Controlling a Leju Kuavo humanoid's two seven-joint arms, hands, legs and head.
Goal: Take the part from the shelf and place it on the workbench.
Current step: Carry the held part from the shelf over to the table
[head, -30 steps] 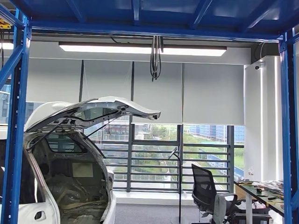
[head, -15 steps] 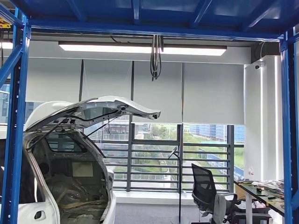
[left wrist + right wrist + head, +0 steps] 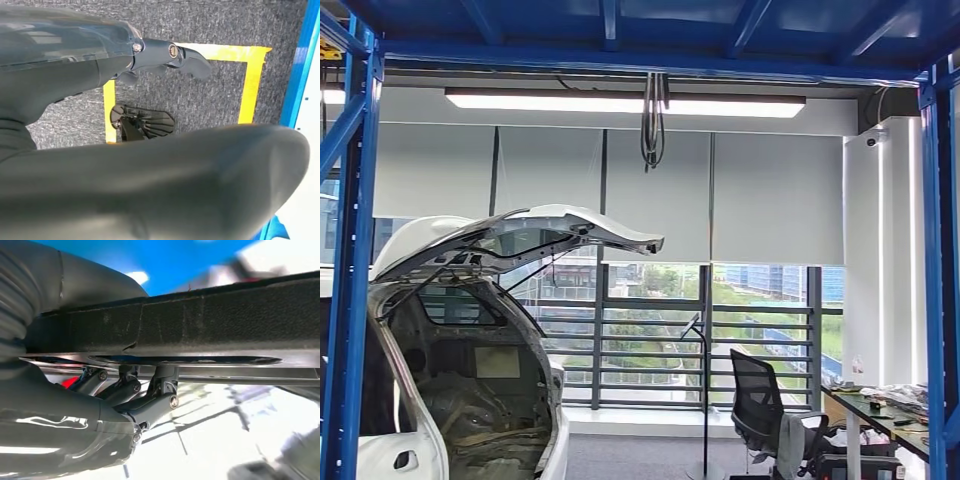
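Hardly anything is being changed across the head frames: the picture is only being nudged a touch, which is being read as camera motion, not as things moving.

Head view: the room is being looked at level, through a blue steel frame (image 3: pixel 358 250). A white car body (image 3: pixel 410 445) is being shown at the left with its tailgate (image 3: pixel 546 225) raised. Grey blinds (image 3: pixel 773 200) are being kept half down over the windows, under a lit strip light (image 3: pixel 622 102). An office chair (image 3: pixel 754 400) and a cluttered tabletop (image 3: pixel 878 415) are being seen low at the right. Whether that is the workbench cannot be told.

Left wrist view: the left hand (image 3: pixel 68 85) is being held spread with nothing in it, above grey carpet floor (image 3: pixel 226 85) marked with yellow tape (image 3: pixel 251 80).

Right wrist view: the part (image 3: pixel 226 320), a long dark strip with a bright metal edge, is being gripped by the right hand (image 3: pixel 75 410). The thumb (image 3: pixel 98 282) is being laid on one face, and the fingers (image 3: pixel 158 395) are being curled against the other. The background is being blurred.

Progress, as a judgement: the pick-up is being counted as done, since the part is in the right hand. Carrying to the workbench and setting down are being left to do.
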